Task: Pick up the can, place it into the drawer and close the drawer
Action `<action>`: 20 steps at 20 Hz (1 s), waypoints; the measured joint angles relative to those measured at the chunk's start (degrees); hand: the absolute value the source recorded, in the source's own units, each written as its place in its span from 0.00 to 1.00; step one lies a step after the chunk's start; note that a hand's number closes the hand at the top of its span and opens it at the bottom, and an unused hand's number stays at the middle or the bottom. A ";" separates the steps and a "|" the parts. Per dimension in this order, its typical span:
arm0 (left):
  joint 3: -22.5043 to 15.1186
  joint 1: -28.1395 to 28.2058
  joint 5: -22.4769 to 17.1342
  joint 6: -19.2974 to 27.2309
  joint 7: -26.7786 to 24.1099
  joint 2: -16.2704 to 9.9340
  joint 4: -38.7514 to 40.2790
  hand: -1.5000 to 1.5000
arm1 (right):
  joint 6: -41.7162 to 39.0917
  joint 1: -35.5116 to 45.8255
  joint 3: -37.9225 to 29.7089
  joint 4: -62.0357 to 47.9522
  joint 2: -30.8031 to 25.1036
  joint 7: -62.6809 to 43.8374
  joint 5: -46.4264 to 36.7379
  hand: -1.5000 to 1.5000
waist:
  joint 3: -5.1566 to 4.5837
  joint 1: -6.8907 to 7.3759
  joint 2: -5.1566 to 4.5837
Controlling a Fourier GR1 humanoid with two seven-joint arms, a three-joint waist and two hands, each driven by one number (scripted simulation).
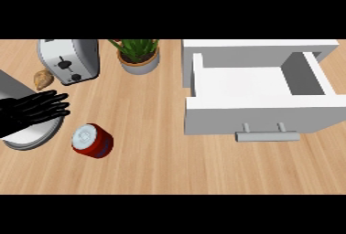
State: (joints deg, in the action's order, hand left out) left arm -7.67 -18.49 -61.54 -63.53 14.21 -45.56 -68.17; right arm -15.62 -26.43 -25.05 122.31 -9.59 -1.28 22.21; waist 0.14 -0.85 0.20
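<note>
While the red can (93,140) stands upright on the wooden counter (148,160), the left hand (32,111) rests apart from it at its ten o'clock, fingers straight and holding nothing, above a grey plate (30,137). At three o'clock, well apart, the white drawer (260,114) stands open.

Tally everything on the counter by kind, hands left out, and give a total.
Can: 1
Toaster: 1
Potted plant: 1
Potato-like item: 1
Plate: 1
Drawer unit, open: 1
Total: 6
</note>
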 measured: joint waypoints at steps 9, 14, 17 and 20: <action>6.82 -0.08 19.41 -1.30 -3.70 12.00 4.94 0.00 | -4.42 -0.57 -4.77 -0.54 0.14 -0.46 2.61 0.00 | -0.17 0.18 -0.22; 11.82 -1.07 31.36 -1.67 -8.21 16.19 9.53 0.00 | -5.25 -0.15 -6.02 0.08 1.11 -1.77 3.16 0.00 | -0.22 0.09 -0.31; 14.15 -2.16 39.02 -1.51 -12.37 18.39 12.82 0.00 | -6.19 0.04 -6.01 -0.05 1.59 -1.65 2.70 0.00 | -0.26 -0.16 -0.42; 15.82 -3.64 45.26 -0.88 -16.58 18.58 16.56 0.00 | -6.87 -0.08 -7.03 0.26 1.61 -1.75 3.05 0.00 | -0.29 -0.42 -0.51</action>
State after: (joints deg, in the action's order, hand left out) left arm 8.15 -22.13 -16.28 -64.41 -2.37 -26.99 -51.60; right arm -22.49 -26.50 -32.07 122.58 -7.98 -3.03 25.26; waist -0.14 -1.28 -0.31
